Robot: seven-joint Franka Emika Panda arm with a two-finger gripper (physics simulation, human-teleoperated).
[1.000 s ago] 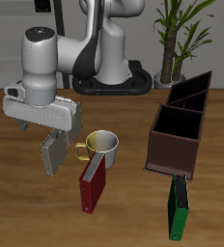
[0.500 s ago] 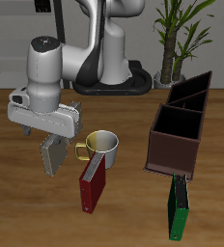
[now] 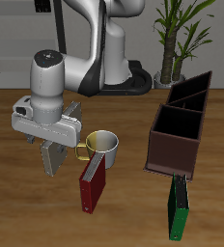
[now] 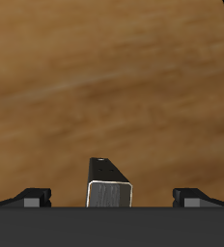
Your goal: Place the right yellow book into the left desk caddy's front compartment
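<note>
My gripper (image 3: 51,147) is open over the right yellow book (image 3: 54,159), a thin grey-tan book with a dull edge. It stands upright on the table, beside the mug. In the wrist view the book's end (image 4: 109,185) sits between the jaws, with bare wood below. The left desk caddy (image 3: 178,145), a long dark box with inner dividers and a reddish-brown end face, stands across the table beyond the mug, well apart from the gripper. The other yellow book shows partly behind the gripper.
A metal mug (image 3: 103,145) with a yellow handle stands next to the right yellow book. A dark red book (image 3: 93,183) leans in front of the mug. A green book (image 3: 179,207) stands before the caddy's end face. A potted plant (image 3: 180,39) is at the back.
The arm has shifted a little toward the mug and down over the book, with its gripper open. The other things have not moved.
</note>
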